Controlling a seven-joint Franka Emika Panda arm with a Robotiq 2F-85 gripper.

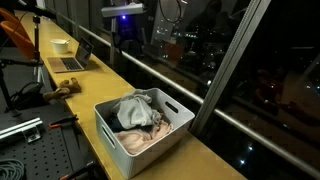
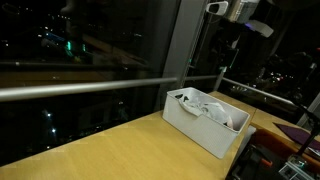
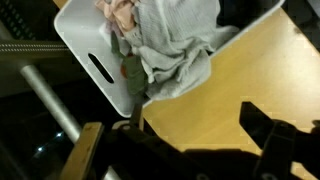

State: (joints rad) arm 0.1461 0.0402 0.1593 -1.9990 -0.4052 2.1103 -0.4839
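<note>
A white plastic bin (image 1: 108,128) stands on the wooden table (image 1: 215,160) beside the window, and it also shows in an exterior view (image 2: 195,128). It is piled with clothes: a grey garment (image 3: 175,45) and a pinkish one (image 3: 122,12). In the wrist view the bin (image 3: 85,45) lies at the upper left, with bare tabletop below the jaws. My gripper (image 3: 193,120) is open with nothing between its fingers (image 3: 256,115). It hangs well above the table, behind the bin (image 1: 128,38), and high at the top right in an exterior view (image 2: 234,32).
A metal railing (image 2: 90,88) and a dark window run along the table's edge. Farther back on the table are a laptop (image 1: 70,62), a white bowl (image 1: 61,45) and a small brown object (image 1: 68,87). A perforated metal board (image 1: 30,150) lies beside the table.
</note>
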